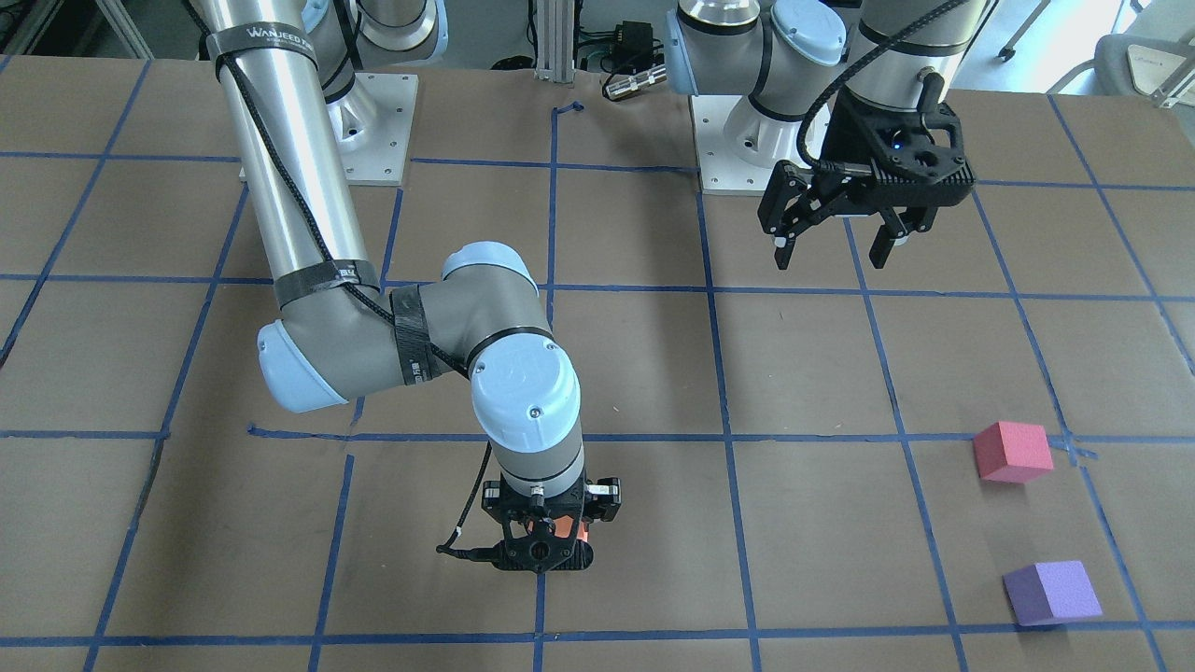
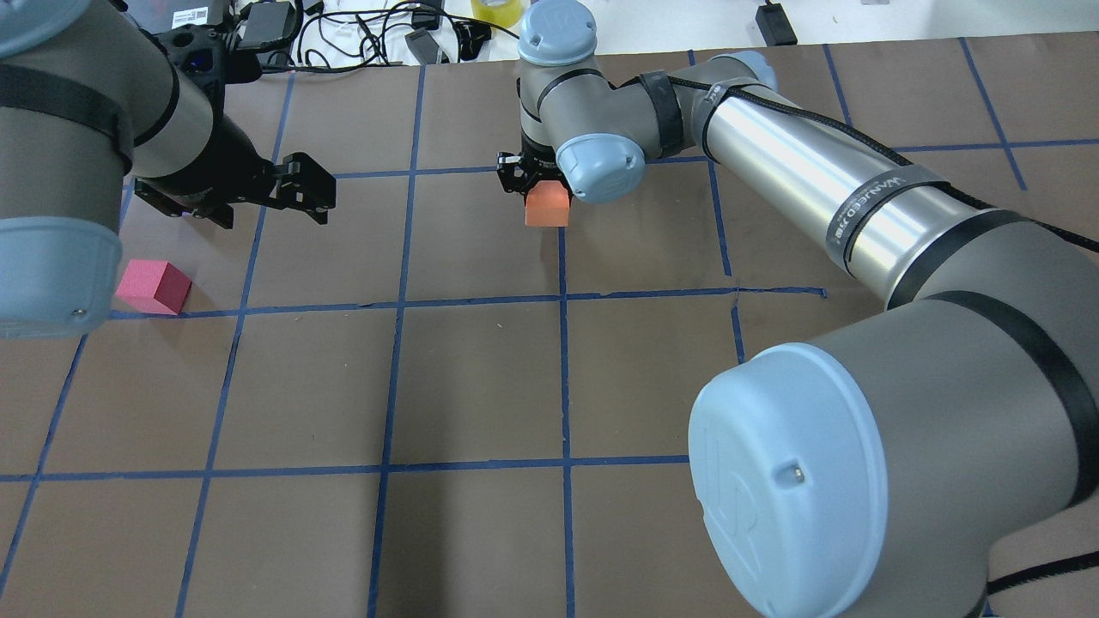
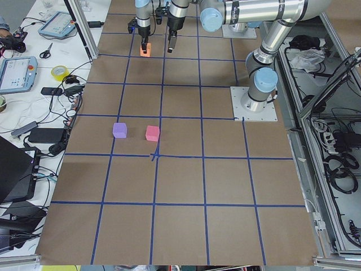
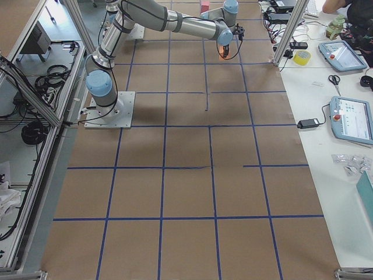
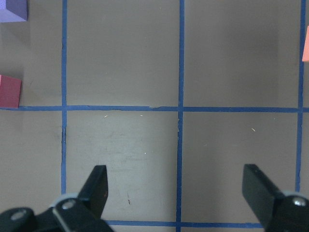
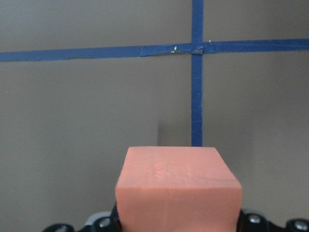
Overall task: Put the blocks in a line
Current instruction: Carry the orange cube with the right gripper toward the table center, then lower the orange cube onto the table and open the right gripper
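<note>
Overhead exterior: right gripper (image 2: 538, 187), pointing down, clamps orange block (image 2: 548, 209); left gripper (image 2: 319, 196) hangs spread.

Front and overhead cameras face each other across the table (image 2: 481, 386), both looking down.

The orange block (image 6: 177, 188), pinkish-red block (image 1: 1013, 452) and purple block (image 1: 1052, 593) are matt foam; my right arm tube (image 1: 303, 159) is smooth bright metal, the table (image 1: 635, 355) matt brown paper.
</note>
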Controlling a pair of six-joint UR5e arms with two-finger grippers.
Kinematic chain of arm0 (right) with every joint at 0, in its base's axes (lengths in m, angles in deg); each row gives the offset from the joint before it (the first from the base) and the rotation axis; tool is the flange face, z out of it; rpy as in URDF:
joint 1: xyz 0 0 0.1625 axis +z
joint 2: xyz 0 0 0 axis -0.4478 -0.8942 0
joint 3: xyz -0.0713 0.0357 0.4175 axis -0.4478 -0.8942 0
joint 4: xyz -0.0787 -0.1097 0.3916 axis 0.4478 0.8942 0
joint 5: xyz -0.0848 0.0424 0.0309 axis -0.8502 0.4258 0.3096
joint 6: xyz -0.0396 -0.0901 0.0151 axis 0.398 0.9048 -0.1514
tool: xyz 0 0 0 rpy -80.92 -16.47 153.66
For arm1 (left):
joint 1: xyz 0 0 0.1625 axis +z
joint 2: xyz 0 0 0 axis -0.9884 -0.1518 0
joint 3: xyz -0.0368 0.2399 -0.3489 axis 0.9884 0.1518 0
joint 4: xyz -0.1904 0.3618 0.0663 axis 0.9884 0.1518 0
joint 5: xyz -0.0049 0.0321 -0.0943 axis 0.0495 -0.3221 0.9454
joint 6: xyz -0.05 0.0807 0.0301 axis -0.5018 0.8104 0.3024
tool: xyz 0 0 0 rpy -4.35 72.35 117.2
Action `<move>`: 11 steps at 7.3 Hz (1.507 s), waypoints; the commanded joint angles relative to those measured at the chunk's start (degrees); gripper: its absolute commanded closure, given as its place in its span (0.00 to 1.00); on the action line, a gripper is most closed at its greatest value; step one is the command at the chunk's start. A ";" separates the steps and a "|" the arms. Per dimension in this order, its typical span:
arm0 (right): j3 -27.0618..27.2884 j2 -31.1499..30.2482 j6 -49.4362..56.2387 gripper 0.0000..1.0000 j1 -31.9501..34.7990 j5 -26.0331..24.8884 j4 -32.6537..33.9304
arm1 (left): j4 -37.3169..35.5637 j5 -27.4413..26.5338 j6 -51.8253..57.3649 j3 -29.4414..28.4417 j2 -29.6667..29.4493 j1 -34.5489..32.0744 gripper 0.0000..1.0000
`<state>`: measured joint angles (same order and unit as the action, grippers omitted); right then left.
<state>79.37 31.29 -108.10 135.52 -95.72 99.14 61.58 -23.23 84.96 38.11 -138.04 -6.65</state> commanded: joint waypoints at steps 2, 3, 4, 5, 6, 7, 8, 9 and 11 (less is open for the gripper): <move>-1.09 2.29 0.35 1.00 1.21 0.60 1.36 | 0.06 -0.25 0.24 0.00 0.34 0.03 0.00; -1.27 2.64 0.43 1.00 1.21 0.68 1.36 | -0.20 0.02 0.16 -0.18 0.25 0.12 0.00; -1.18 2.82 0.35 0.98 1.21 0.60 1.36 | -0.11 0.02 0.15 -0.09 0.25 0.04 0.00; -1.18 3.08 0.35 0.94 1.21 0.60 1.36 | 0.23 -0.42 0.15 0.17 0.16 0.12 0.00; -1.18 3.17 0.35 0.86 1.21 0.60 1.36 | -0.02 -0.07 0.15 0.09 -0.18 0.04 0.00; -1.18 3.52 0.35 0.72 1.21 0.60 1.44 | -0.03 -0.07 0.07 0.17 -0.62 0.21 0.00; -1.18 3.52 -0.78 0.14 1.21 0.60 1.45 | -0.03 -0.16 0.07 0.09 -0.11 0.47 0.00; -1.09 3.52 -2.10 0.00 1.21 0.68 1.27 | 0.24 -0.42 0.07 0.09 0.51 0.21 0.00; -1.09 3.17 -2.73 0.00 1.21 0.77 1.10 | 0.15 -0.42 -0.20 0.26 0.42 0.21 0.00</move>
<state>78.26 34.68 -110.35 136.73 -95.02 100.36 61.76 -23.50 84.89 38.31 -137.87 -6.45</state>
